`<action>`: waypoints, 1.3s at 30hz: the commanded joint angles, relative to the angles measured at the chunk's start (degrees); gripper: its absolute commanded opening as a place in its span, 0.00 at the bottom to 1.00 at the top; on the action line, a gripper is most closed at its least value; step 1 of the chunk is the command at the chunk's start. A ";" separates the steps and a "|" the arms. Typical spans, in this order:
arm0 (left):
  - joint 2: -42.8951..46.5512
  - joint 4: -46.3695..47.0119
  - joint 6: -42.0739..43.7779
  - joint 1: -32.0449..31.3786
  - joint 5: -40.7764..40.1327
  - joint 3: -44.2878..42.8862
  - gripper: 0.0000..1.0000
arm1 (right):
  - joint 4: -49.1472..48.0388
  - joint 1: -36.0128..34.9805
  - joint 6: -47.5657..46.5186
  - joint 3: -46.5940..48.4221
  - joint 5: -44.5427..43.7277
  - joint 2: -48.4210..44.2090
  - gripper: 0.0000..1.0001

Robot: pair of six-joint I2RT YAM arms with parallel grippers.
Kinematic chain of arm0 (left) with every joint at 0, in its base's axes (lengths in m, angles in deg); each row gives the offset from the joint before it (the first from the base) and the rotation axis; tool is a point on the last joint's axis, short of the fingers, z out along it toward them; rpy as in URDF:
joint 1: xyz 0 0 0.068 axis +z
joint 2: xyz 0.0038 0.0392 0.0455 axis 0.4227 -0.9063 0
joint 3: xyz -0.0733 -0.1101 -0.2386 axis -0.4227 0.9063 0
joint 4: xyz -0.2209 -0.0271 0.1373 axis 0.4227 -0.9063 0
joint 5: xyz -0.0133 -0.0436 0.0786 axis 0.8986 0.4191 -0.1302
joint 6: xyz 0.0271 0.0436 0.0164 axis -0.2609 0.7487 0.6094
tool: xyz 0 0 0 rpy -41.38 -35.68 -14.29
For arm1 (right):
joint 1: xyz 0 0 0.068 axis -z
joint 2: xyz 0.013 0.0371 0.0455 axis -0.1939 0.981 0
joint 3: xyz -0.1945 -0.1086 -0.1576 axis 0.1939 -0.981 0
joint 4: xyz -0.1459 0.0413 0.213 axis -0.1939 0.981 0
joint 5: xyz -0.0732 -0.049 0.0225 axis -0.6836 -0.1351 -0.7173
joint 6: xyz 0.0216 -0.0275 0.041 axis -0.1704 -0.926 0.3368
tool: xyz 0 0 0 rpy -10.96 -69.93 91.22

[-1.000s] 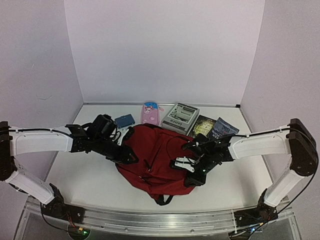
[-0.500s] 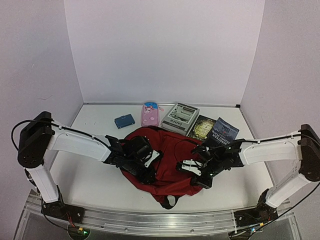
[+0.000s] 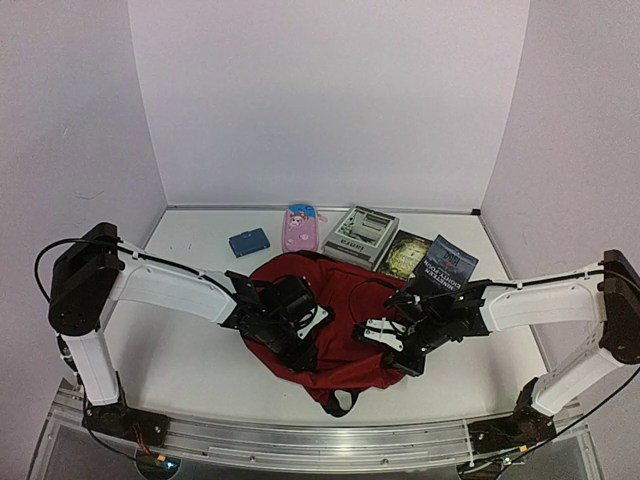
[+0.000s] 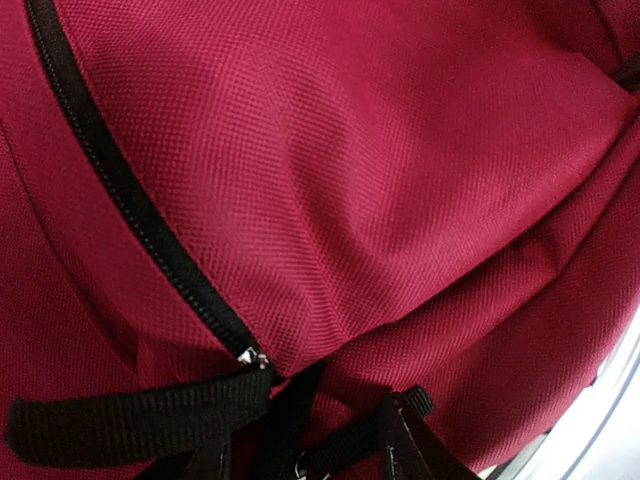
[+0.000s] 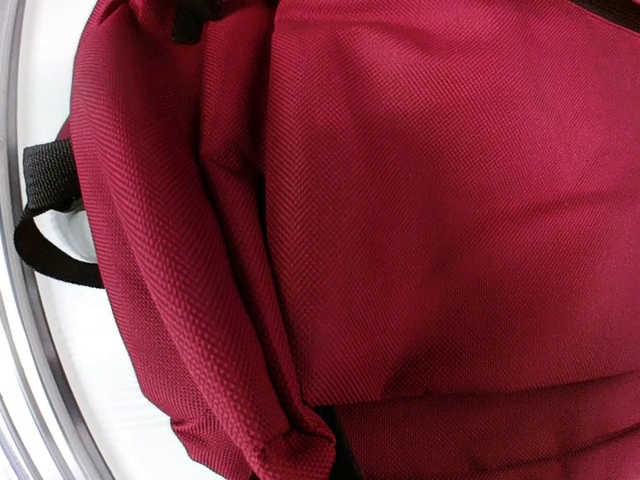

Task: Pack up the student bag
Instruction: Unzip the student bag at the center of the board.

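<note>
White table (image 3: 180,355), lilac walls (image 3: 330,100), red student bag (image 3: 345,295)

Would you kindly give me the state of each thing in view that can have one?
student bag, lying flat, its zip closed in the left wrist view.
left hand, low over the bag, open or shut unclear.
right hand, shut, low over the bag.
pink pencil case, lying outside the bag.
blue case, lying outside the bag.
dark books, closed, flat, outside the bag.
</note>
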 commanded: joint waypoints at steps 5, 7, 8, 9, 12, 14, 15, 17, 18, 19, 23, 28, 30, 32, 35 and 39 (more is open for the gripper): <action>0.25 -3.21 -1.77 -0.59 -5.54 -1.46 0.28 | -2.00 0.04 -1.38 -0.51 -2.14 -1.77 0.00; 2.57 -2.66 -2.98 -0.56 -6.36 -0.15 0.21 | -1.71 0.06 -1.95 -0.71 -2.44 -2.15 0.00; 3.86 -2.24 -3.67 -0.52 -6.63 0.66 0.18 | -1.59 0.04 -2.33 -0.82 -2.70 -2.32 0.00; 5.50 -1.79 -4.32 -0.49 -6.75 1.52 0.14 | -1.44 0.07 -2.66 -0.98 -2.96 -2.51 0.00; 9.71 -0.32 -6.70 -0.18 -8.59 4.18 0.03 | -1.08 0.05 -3.49 -1.31 -3.66 -2.79 0.00; 12.22 0.47 -8.30 0.76 -9.35 6.11 0.00 | -0.68 0.03 -4.03 -1.46 -4.02 -2.92 0.00; 13.39 0.69 -9.08 1.23 -9.65 6.75 0.00 | -0.53 0.07 -4.32 -1.61 -4.13 -3.01 0.00; 15.43 1.05 -10.58 2.68 -10.31 8.33 0.00 | -0.34 0.06 -4.76 -1.86 -4.51 -3.14 0.00; 16.52 1.08 -11.38 3.56 -10.65 8.96 0.00 | -0.23 0.09 -4.95 -2.01 -4.74 -3.16 0.00; 17.67 1.27 -12.00 4.35 -10.74 9.60 0.00 | -0.05 0.08 -5.14 -2.13 -4.99 -3.21 0.00; 22.53 1.73 -16.02 8.63 -12.62 13.10 0.00 | 0.53 0.07 -6.42 -2.93 -6.42 -3.73 0.00; 29.00 1.08 -20.43 13.16 -17.47 17.49 0.00 | 1.57 0.05 -8.43 -4.59 -9.15 -4.84 0.00; 31.52 0.72 -22.07 14.49 -18.71 19.01 0.00 | 1.91 0.02 -9.40 -5.46 -10.50 -5.33 0.00; 34.82 1.01 -23.13 15.13 -19.45 20.57 0.00 | 2.18 0.04 -10.39 -6.50 -11.60 -5.73 0.00; 41.32 3.30 -24.02 15.20 -19.07 23.24 0.00 | 2.30 0.03 -11.37 -7.16 -12.73 -5.86 0.00; 53.19 4.90 -24.07 15.18 -17.35 25.63 0.00 | 2.37 0.02 -10.36 -4.34 -11.65 -4.93 0.01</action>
